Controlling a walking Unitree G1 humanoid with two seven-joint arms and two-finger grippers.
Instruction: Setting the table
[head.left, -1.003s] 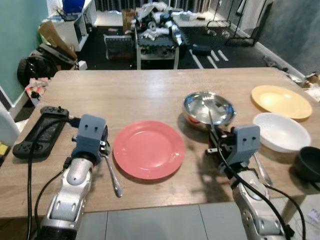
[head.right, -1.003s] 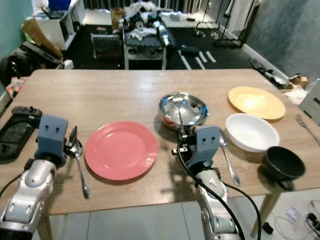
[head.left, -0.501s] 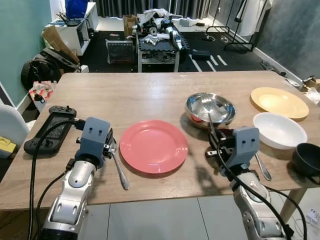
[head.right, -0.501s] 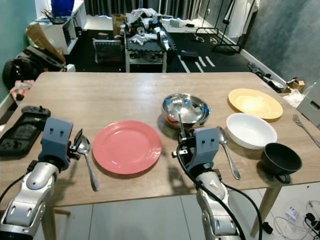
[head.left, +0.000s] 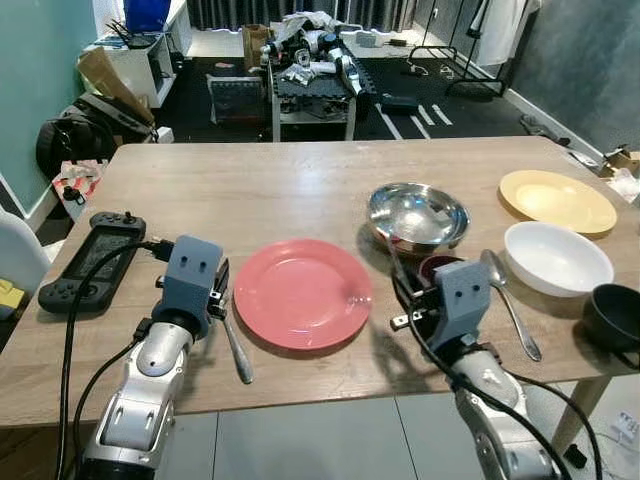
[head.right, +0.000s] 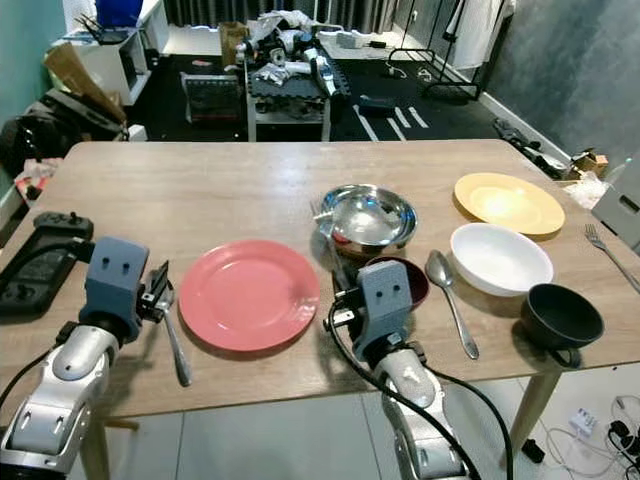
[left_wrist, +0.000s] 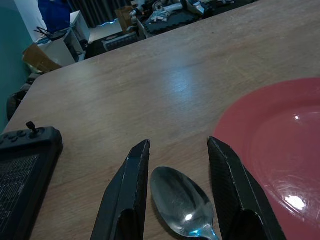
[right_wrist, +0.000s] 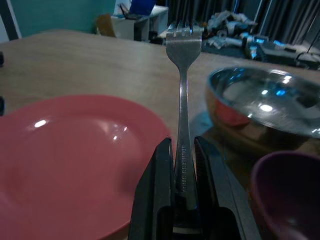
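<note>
So the wooden table (head.left: 300, 190) has a pink plate (head.left: 302, 293) sitting near the front edge, roughly in the middle. The left gripper (left_wrist: 175, 190) is down on the table just left of that plate, fingers spread apart, and a spoon (left_wrist: 182, 202) lies on the wood right between them with its bowl facing up; nothing's pinching it. The right gripper (right_wrist: 181, 200) is just right of the plate and has its fingers pressed together on the handle of a fork (right_wrist: 183, 100), which sticks out ahead of the fingers with the tines at the far end. Behind and beside that gripper there's a steel bowl (head.left: 417, 215) and a small dark maroon bowl (head.right: 405, 280) touching or nearly touching it. Further right you've got a second spoon (head.left: 508, 300) lying flat, then a white bowl (head.left: 557, 258), a yellow plate (head.left: 557, 200) behind it, and a black cup (head.right: 563, 316) at the front right corner. Another fork (head.right: 610, 255) lies by the right edge. A black game controller (head.left: 88, 260) sits on the far left with the left arm's cable passing in front of it.
</note>
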